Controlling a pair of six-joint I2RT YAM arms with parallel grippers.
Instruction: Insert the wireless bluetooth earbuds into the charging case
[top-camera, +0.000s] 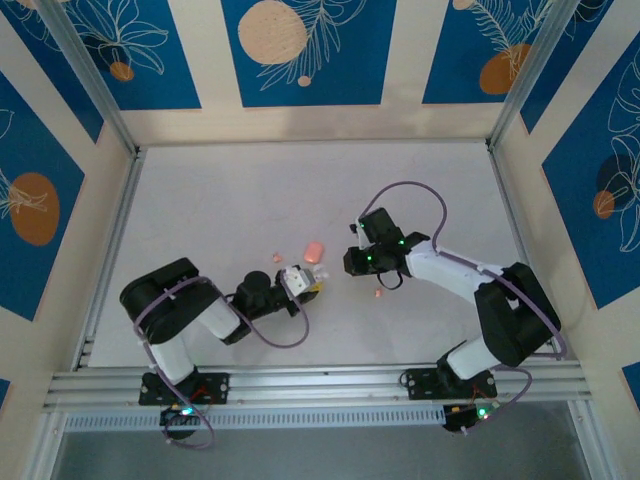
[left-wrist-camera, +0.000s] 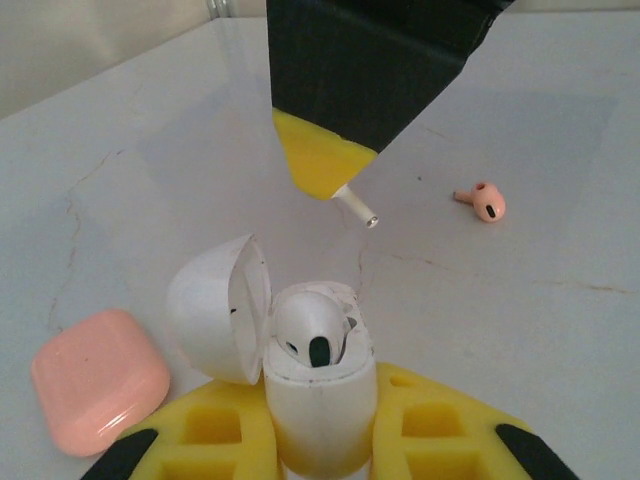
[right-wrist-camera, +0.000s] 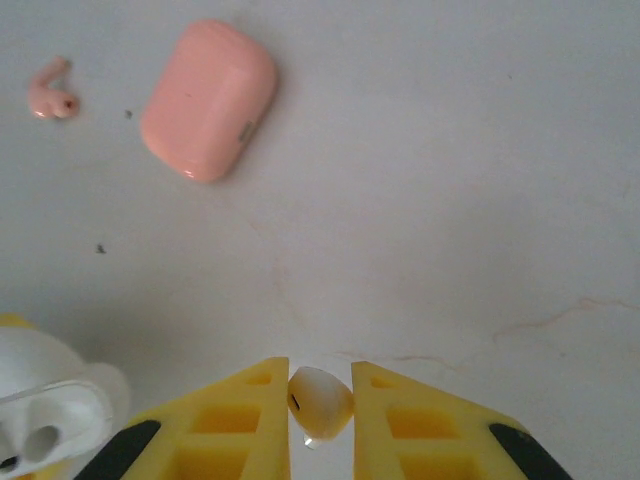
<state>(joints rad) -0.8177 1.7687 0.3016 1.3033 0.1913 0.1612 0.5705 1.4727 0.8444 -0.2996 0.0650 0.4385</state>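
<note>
My left gripper is shut on a white charging case, held upright with its lid swung open to the left. One white earbud sits in the case. My right gripper is shut on a second white earbud. It hangs just above and beyond the open case, the earbud's stem poking from the yellow fingertips. From above, the two grippers nearly meet at mid-table. A closed salmon-pink case lies flat on the table.
A loose pink earbud lies on the table to the right of the right gripper's fingers. Another pink earbud lies left of the pink case. A small pink piece rests under the right arm. Walls ring the white table.
</note>
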